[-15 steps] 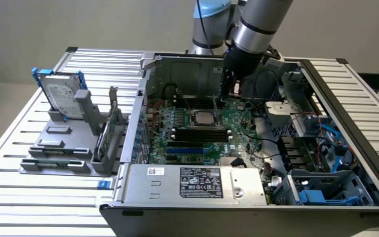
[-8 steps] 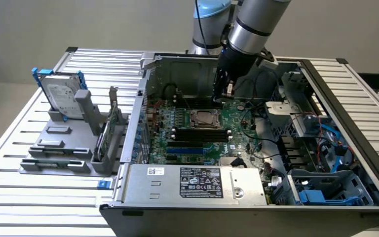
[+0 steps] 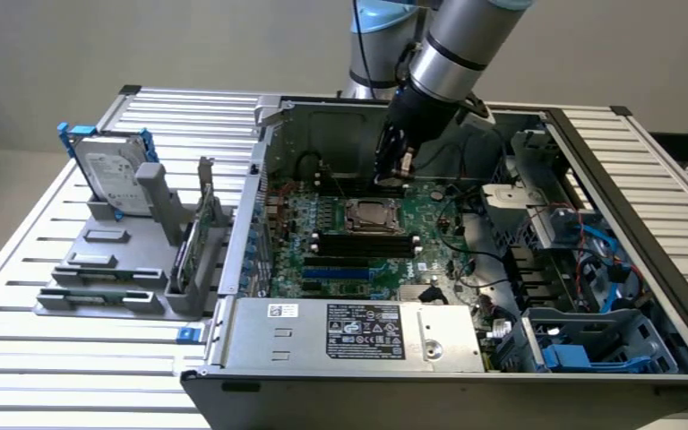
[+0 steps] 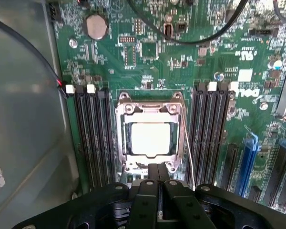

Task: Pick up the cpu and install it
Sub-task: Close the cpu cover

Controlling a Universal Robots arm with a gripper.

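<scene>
Wrist view is showing the cpu [image 4: 151, 138] sitting inside the socket [image 4: 125, 143] on the motherboard [image 4: 148, 71], so placement is looking done; whether the frame is latched, I cannot tell. The gripper [image 4: 157, 172] is hovering just beside the socket, clenched and carrying nothing. White Dell lettering [image 4: 248, 93] is showing on the board; the power supply label [image 3: 368, 330] is proving unreadable.

The cpu's [image 4: 151, 138] top is seen as pale, smooth metal with a bright sheen. The socket frame [image 4: 121, 125] around it is made of shiny bare metal. The board [image 4: 200, 71] is finished in glossy green, and its slots [image 4: 91, 138] are moulded in black plastic. The claw [image 4: 157, 172] is finished in matt black. The surface [image 3: 46, 358] is formed of ribbed grey metal.
</scene>
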